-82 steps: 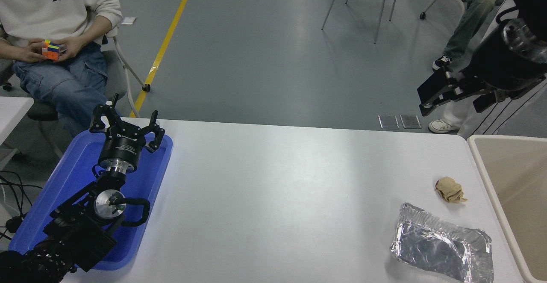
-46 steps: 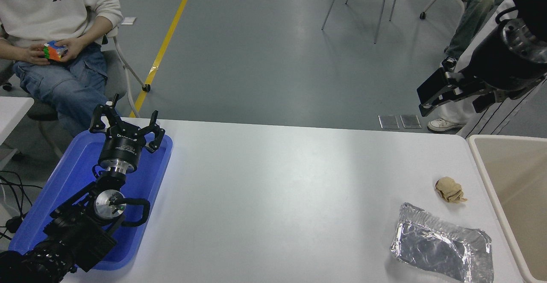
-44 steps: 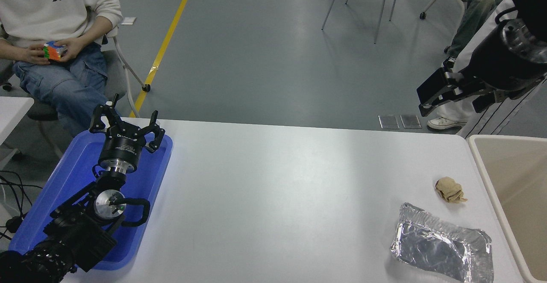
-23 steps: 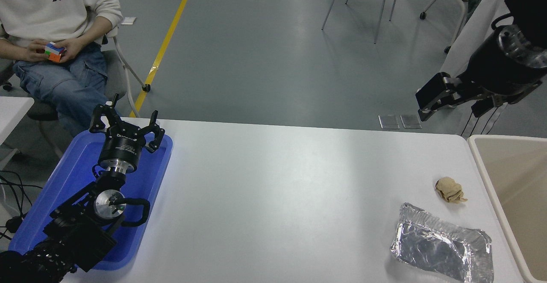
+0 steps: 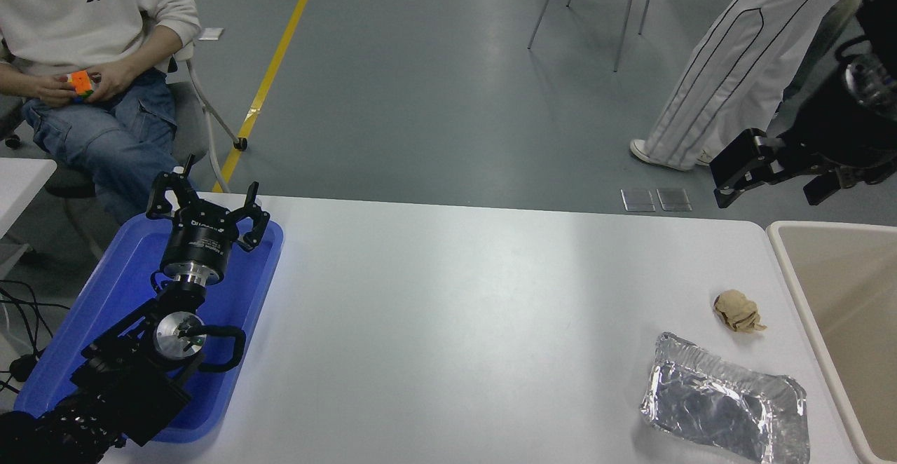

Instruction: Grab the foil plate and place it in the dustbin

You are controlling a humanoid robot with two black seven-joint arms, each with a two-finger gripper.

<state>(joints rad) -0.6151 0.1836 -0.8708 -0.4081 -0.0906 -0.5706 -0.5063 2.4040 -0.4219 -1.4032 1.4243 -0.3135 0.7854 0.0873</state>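
The right gripper [image 5: 771,176], fingers spread and empty, has drifted right and slightly lower than half a second ago, but hangs beyond the table's far edge. The foil plate [image 5: 725,408] lies untouched beside the dustbin [image 5: 792,268], so the reach has barely begun. The left gripper [image 5: 208,206] is parked open over the blue tray [image 5: 105,289].

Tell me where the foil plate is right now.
The foil plate lies on the white table's near right corner, just below the crumpled paper ball and left of the dustbin.
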